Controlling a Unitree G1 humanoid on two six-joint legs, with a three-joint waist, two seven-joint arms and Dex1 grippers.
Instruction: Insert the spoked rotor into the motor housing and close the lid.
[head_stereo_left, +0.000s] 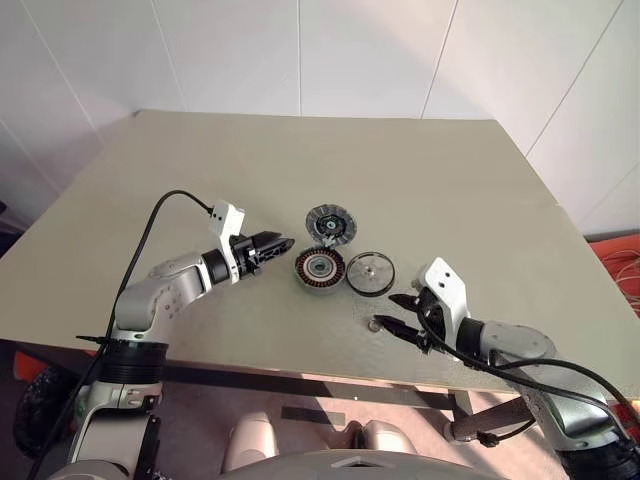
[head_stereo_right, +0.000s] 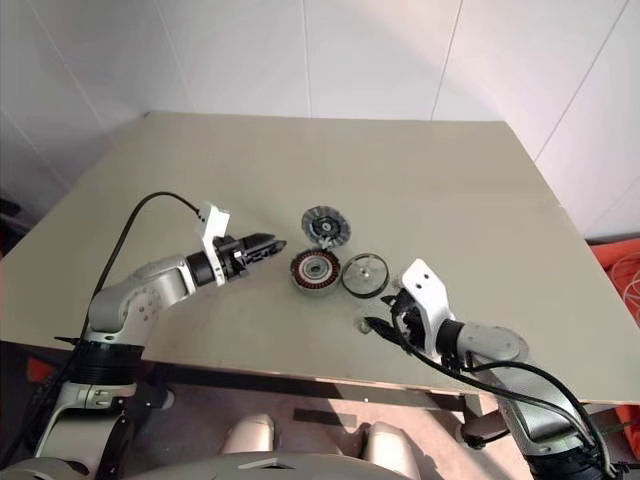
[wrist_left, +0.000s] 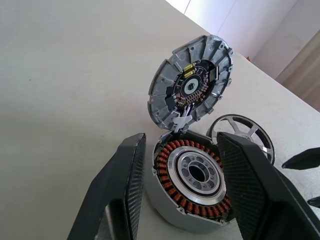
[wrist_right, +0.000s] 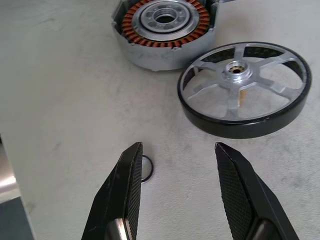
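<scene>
Now hovering beside the copper-wound round motor housing (wrist_left: 192, 187): left gripper (head_stereo_left: 282, 243), fingers parted, gripping nothing.

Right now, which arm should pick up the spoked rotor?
Right. The right gripper hangs open in front of the spoked rotor, a small black ring at its fingertips. The left gripper sits open beside the motor housing, on its far side from the rotor.

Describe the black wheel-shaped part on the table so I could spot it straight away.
On the beige table, three round parts sit clustered between the two grippers. The spoked rotor is the one nearest the right gripper, beside the motor housing. Unlike that copper-wound part and the grey lid, it is a black ring with silvery spokes.
</scene>
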